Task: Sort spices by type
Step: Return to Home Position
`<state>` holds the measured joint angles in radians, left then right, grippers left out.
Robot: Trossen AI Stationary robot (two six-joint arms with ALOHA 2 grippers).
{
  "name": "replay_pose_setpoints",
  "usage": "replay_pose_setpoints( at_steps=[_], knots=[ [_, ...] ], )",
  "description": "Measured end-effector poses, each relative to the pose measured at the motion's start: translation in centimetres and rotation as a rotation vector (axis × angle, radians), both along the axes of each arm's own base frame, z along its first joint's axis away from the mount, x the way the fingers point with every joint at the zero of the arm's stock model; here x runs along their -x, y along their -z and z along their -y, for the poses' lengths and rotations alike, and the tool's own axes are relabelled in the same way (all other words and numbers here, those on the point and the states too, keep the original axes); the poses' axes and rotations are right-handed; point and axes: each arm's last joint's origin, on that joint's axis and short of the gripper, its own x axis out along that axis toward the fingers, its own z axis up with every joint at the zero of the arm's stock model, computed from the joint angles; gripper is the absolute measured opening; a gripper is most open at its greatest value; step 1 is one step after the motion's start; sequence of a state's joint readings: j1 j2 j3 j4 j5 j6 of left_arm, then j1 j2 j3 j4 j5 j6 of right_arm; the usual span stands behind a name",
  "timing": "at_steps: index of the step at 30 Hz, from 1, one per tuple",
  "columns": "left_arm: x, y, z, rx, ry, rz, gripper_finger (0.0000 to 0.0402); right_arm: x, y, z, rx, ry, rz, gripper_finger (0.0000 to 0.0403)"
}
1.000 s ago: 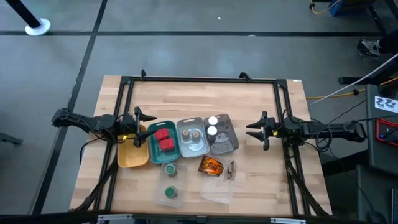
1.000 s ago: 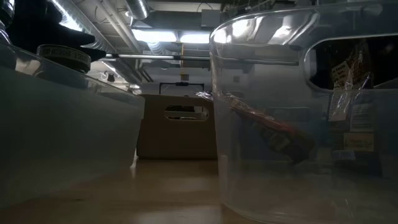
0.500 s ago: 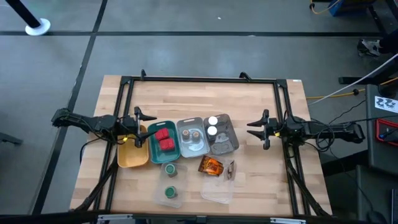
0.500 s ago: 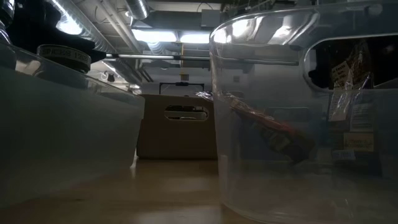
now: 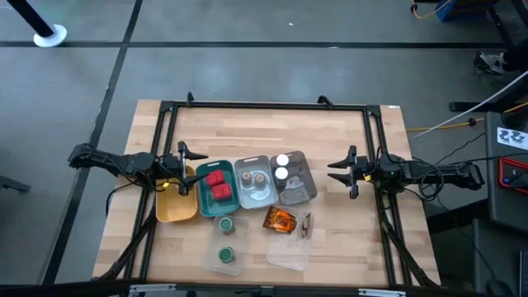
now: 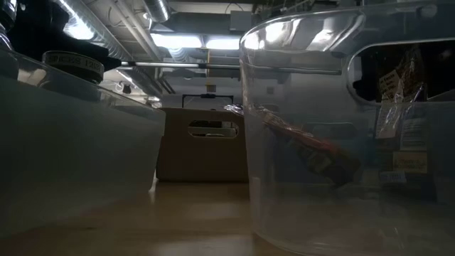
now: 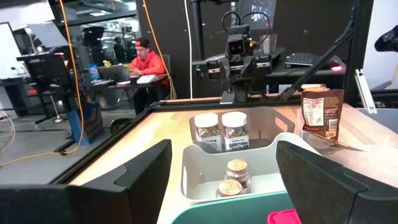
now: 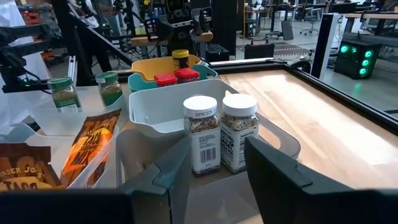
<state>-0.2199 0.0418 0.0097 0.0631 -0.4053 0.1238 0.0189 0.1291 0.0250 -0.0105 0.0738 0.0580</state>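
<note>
At the table (image 5: 272,128), the left gripper (image 5: 193,172) hangs above the yellow tray (image 5: 172,211) and the right gripper (image 5: 336,172) near the outer grey tray (image 5: 308,183), both part open and empty. Red boxes (image 5: 217,185) lie in the teal tray (image 5: 201,196); white-capped jars (image 5: 282,167) stand in the outer grey tray.

even overhead light (dim low view)

Table (image 5: 272,132): pale wood strips, smooth, satin sheen. Right pincer (image 8: 214,177), fingers (image 8: 277,171): dark matt plastic. Just ahead of it, grey tray (image 8: 149,106): smooth matt plastic. White-capped jars (image 8: 202,140) in that tray: clear glossy walls, paper labels, matt caps. Beyond them, teal tray (image 8: 140,79) and yellow tray (image 8: 152,64): same matt plastic. Beside the pincer, pouches (image 8: 87,146): glossy printed film, creased. Clear bin (image 6: 320,128): transparent glossy plastic.
</note>
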Motion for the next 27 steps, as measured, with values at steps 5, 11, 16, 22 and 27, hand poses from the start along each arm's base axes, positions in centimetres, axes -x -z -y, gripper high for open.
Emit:
replay_pose_setpoints(
  at_steps=[5,11,16,22,27],
  knots=[
    [0.00,0.00,0.00,0.000,0.000,0.000,0.0274,0.00,-0.02,0.00,-0.016,0.002,0.003,0.0150],
    [0.00,0.00,0.00,0.001,0.000,0.000,0.0274,-0.02,-0.10,0.01,-0.017,0.004,0.014,0.0150],
    [0.00,0.00,0.00,0.002,0.000,0.000,0.0274,-0.02,-0.11,0.01,-0.018,0.004,0.017,0.0150],
    [0.00,0.01,0.00,0.002,0.000,0.000,0.0274,-0.02,-0.13,0.01,-0.018,0.004,0.018,0.0150],
    [0.00,0.01,0.00,0.001,0.000,0.000,0.0274,-0.02,-0.13,0.01,-0.018,0.004,0.019,0.0150]
  ],
)
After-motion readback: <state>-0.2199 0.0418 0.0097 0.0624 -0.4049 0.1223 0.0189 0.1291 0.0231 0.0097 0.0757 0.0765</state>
